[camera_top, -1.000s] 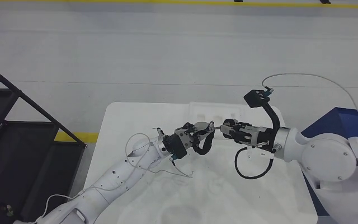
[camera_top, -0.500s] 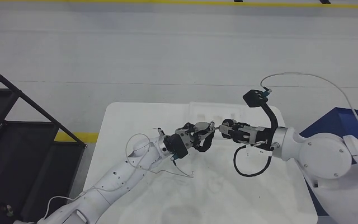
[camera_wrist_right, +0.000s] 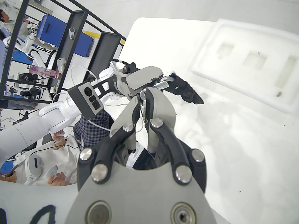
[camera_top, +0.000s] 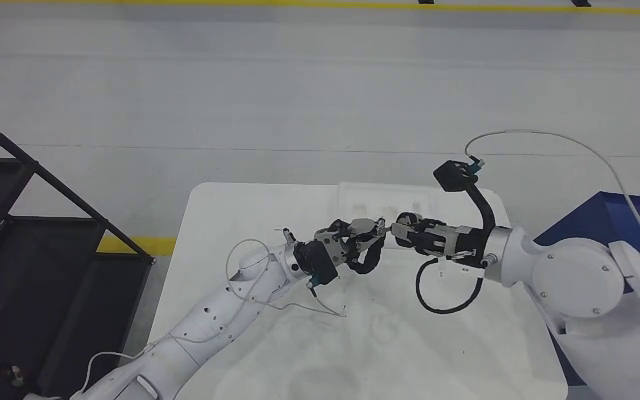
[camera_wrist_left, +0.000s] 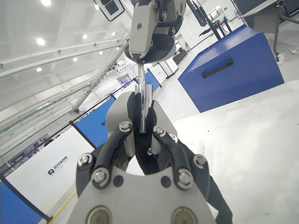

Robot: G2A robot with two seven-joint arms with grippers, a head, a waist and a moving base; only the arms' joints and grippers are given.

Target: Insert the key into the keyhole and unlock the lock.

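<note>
Key (camera_wrist_left: 140, 72), in right fingers (camera_wrist_left: 140, 31), touches lock (camera_wrist_left: 146, 99) in left fingers (camera_wrist_left: 115, 115).

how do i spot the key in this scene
Look above the middle of the white table, where the two grippers meet tip to tip. The right gripper pinches the key, whose tip reaches the end of the chrome lock held by the left gripper. It is the thin bright blade, far slimmer than the thick lock barrel.
</note>
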